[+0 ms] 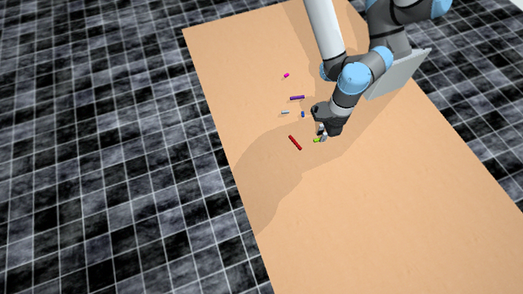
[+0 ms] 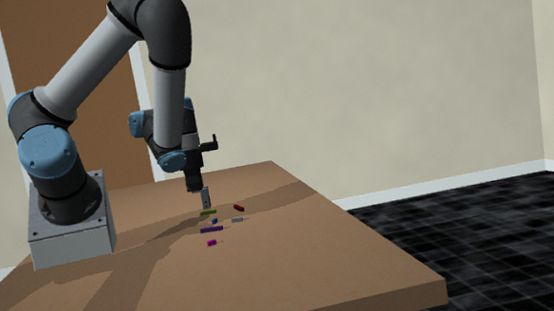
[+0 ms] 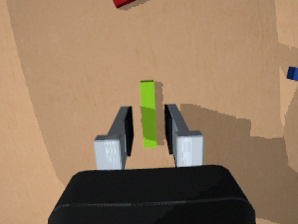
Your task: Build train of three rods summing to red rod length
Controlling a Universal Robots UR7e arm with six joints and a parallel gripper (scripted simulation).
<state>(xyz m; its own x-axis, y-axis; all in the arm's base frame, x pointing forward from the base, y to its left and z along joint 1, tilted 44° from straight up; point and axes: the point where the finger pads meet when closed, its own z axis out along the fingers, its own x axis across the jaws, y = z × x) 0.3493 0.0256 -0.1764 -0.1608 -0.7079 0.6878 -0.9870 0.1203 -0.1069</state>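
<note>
A lime rod [image 1: 316, 140] [image 2: 207, 212] [image 3: 148, 112] lies flat on the table. My gripper [image 1: 322, 133] [image 2: 205, 199] [image 3: 148, 120] hangs a little above its near end, fingers open on either side of it and apart from it. The red rod [image 1: 295, 142] [image 2: 238, 207] lies just beyond the lime one, at an angle. A blue rod [image 1: 302, 114] [image 2: 213, 220] [image 3: 293, 72], a grey rod [image 1: 284, 111] [image 2: 236, 219], a purple rod [image 1: 296, 97] [image 2: 211, 228] and a magenta rod [image 1: 286, 74] [image 2: 211, 243] lie scattered and apart from one another.
The rods lie on a long wooden table [image 1: 389, 219] [image 2: 289, 276]. The arm's grey base block [image 1: 397, 74] [image 2: 70, 236] stands on the table beside the rods. The arm casts a wide shadow over the rods.
</note>
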